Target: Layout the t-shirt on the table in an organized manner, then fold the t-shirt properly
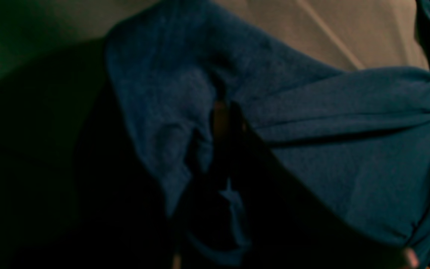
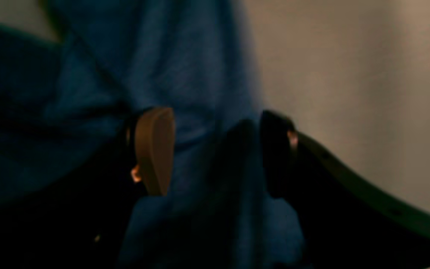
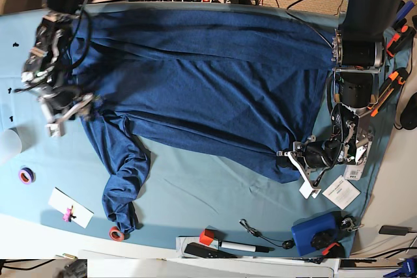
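Base view from above: the t-shirt (image 3: pixel 202 83) lies spread across the table (image 3: pixel 195 193), one sleeve trailing toward the near edge beside a red tape roll (image 3: pixel 116 233). My left gripper (image 3: pixel 296 161) pinches the shirt's lower corner, jaws pressed together on fabric. My right gripper (image 3: pixel 65 112) moves part open above the opposite edge, no fabric between its fingers (image 2: pixel 155 149) yet. Both wrist views are dark and blurred. A purple tape roll (image 3: pixel 26 175), white card (image 3: pixel 70 208) and blue box (image 3: pixel 311 234) sit along the edges.

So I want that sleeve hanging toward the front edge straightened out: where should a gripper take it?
Judging by its pose, take the sleeve of the t-shirt at its cuff end, near the red tape roll, coming from above. It lies bunched on the table, so pulling the cuff outward should straighten it.
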Robot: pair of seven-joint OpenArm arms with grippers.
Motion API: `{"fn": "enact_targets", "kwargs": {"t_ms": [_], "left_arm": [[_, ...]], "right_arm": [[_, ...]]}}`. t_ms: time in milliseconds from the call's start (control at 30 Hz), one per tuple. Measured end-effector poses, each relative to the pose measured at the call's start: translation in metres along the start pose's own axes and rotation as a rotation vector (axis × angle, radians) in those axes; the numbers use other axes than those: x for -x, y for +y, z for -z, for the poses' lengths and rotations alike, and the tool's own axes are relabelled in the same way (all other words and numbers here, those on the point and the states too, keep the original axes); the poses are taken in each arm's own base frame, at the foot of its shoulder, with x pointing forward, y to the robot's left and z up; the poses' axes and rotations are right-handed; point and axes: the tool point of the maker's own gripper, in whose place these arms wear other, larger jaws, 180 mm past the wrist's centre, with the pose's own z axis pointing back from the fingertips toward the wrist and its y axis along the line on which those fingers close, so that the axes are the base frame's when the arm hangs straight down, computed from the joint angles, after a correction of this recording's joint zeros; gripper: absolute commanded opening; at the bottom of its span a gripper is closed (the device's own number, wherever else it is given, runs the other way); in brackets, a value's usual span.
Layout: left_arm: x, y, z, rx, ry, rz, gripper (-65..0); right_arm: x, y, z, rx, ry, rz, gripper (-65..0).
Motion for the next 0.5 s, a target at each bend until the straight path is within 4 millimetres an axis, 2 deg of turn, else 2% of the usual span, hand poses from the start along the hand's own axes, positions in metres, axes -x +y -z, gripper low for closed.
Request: {"fn": "enact_targets", "kwargs": {"t_ms": [100,167,267,300,500], "left_arm": [[0.000,0.000,0.000,0.000,0.000,0.000,-65.0],[0.000,0.000,0.000,0.000,0.000,0.000,-65.0],[0.000,0.000,0.000,0.000,0.000,0.000,-65.0],[0.000,0.000,0.000,0.000,-0.001,0.000,-65.0],[0.000,0.000,0.000,0.001,-0.001,0.000,-65.0]], "right_arm": [[-0.016,-0.016,-0.006,0.031,-0.048,0.027,-29.3],[-0.015,-0.025,-0.008,0.045,-0.061,0.055,-29.3],[0.006,-0.035,0.007,0.041,-0.021,0.142,-29.3],[0.016,-0.035,0.015,0.023,-0.003,0.179,-29.3],[0.010,-0.025,0.043,-0.119,-0.050,0.304,-29.3]]}}
